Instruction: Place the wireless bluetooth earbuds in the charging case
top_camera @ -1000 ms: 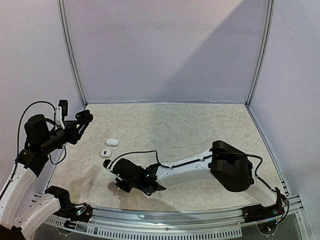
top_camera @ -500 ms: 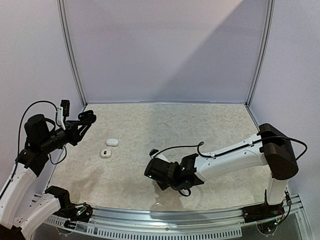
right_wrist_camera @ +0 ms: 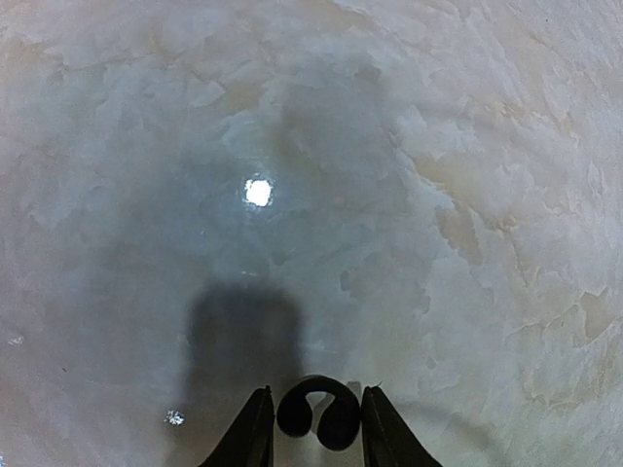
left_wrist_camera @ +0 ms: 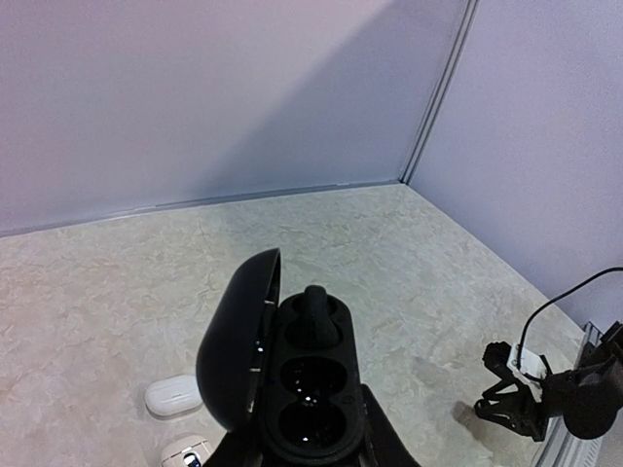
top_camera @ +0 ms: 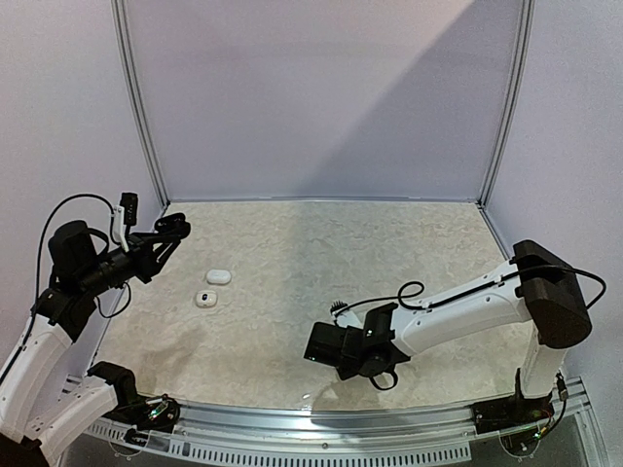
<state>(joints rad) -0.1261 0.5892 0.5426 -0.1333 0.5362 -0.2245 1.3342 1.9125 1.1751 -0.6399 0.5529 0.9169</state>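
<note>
My left gripper [top_camera: 171, 232] is raised over the table's left side, shut on an open black charging case [left_wrist_camera: 310, 399]. The case lid [left_wrist_camera: 238, 350] stands open to the left. One black earbud [left_wrist_camera: 314, 313] sits in the far slot; the two nearer hollows are empty. My right gripper [top_camera: 321, 344] is low over the front middle of the table. In the right wrist view it [right_wrist_camera: 313, 430] is shut on a curved black earbud [right_wrist_camera: 321, 409], just above the marbled surface. No white earbuds show.
Two small white cases lie on the left part of the table, both closed [top_camera: 218, 276]. They also show in the left wrist view. Metal frame rails and purple walls enclose the table.
My right arm has swung from the front left to the front middle, carrying its gripper rightward. My left gripper has shifted slightly right with the black case.
</note>
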